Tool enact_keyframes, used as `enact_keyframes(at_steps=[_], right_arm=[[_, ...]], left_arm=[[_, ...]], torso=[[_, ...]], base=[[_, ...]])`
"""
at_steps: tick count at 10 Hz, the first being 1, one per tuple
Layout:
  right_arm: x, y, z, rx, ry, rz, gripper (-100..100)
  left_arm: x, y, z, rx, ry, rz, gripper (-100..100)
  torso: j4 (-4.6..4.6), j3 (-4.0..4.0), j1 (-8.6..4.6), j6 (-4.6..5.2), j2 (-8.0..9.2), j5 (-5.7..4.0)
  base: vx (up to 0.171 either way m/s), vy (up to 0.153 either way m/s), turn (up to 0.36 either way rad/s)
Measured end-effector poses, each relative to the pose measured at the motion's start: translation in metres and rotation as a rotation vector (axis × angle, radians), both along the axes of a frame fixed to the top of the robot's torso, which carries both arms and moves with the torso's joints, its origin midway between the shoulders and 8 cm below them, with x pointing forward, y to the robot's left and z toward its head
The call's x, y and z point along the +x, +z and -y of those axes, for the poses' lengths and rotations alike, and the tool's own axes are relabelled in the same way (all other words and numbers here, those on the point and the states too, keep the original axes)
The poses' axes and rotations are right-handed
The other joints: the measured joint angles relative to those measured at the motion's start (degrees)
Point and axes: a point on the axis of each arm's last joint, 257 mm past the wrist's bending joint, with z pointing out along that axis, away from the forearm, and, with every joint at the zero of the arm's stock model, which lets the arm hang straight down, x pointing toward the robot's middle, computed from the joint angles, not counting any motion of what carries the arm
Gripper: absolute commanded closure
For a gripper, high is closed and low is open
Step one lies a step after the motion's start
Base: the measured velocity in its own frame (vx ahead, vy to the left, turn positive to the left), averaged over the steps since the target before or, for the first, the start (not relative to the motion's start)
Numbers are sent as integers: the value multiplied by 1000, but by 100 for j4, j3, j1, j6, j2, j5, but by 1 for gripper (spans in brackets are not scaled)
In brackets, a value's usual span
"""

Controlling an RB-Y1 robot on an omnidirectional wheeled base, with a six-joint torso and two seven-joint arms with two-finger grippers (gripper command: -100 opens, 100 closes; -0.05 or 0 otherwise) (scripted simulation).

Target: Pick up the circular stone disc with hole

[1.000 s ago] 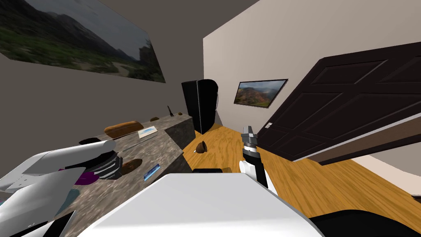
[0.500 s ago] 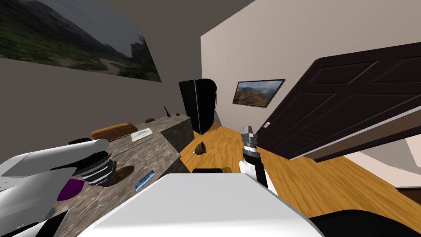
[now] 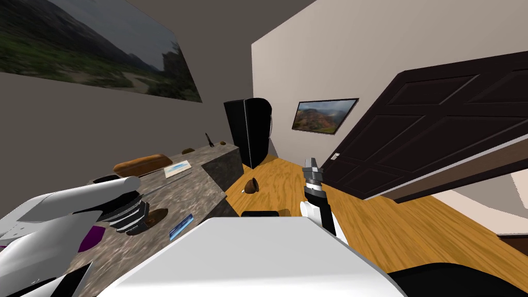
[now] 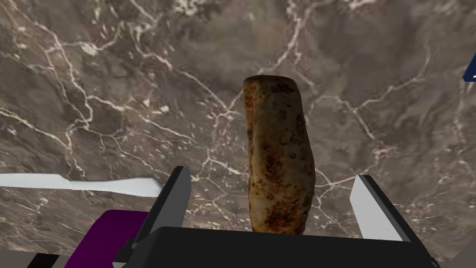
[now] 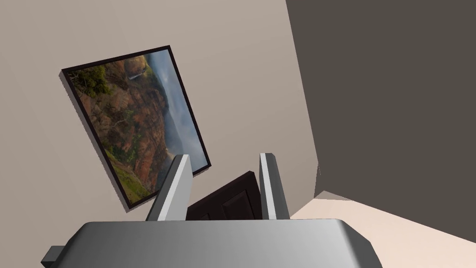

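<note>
A brown, mottled stone disc (image 4: 279, 153) stands edge-on over the marbled counter (image 4: 116, 93), so its hole is hidden. My left gripper (image 4: 272, 177) is open, one finger on each side of the disc with a gap to both. In the head view the disc (image 3: 156, 215) lies on the counter top (image 3: 201, 193), partly hidden by my left wrist. My right gripper (image 3: 311, 166) hangs over the wooden floor, away from the counter, its fingers (image 5: 268, 186) apart with nothing between them.
Beside the left gripper lie a white knife (image 4: 79, 184) and a purple object (image 4: 107, 232). Further along the counter are a flat blue item (image 3: 180, 227), a card (image 3: 178, 167) and a brown loaf (image 3: 142, 164). A brown lump (image 3: 251, 185) sits on the floor before a black cabinet (image 3: 250, 129).
My head view swung slightly a second ago. My left forearm has come in closer over the disc and shifted a little since. The right arm has not moved.
</note>
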Motion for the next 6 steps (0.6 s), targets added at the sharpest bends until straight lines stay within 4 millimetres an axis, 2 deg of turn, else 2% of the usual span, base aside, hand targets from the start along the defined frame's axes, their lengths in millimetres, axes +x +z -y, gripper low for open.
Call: enact_keyframes(at_steps=[1,2,6], right_arm=[[0,0,0,0,0,0,0],[0,0,0,0,0,0,0],[0,0,0,0,0,0,0]], left_arm=[[0,-6,0,0,0,0,-100],[1,-7,-1,1,-1,1,100],[0,-6,-1,0,1,0,100]], torso=[[0,0,0,0,0,0],[0,0,-3,0,0,-2],[-1,-1,-1,4,-1,2]], base=[[0,0,0],[0,0,0],[0,0,0]])
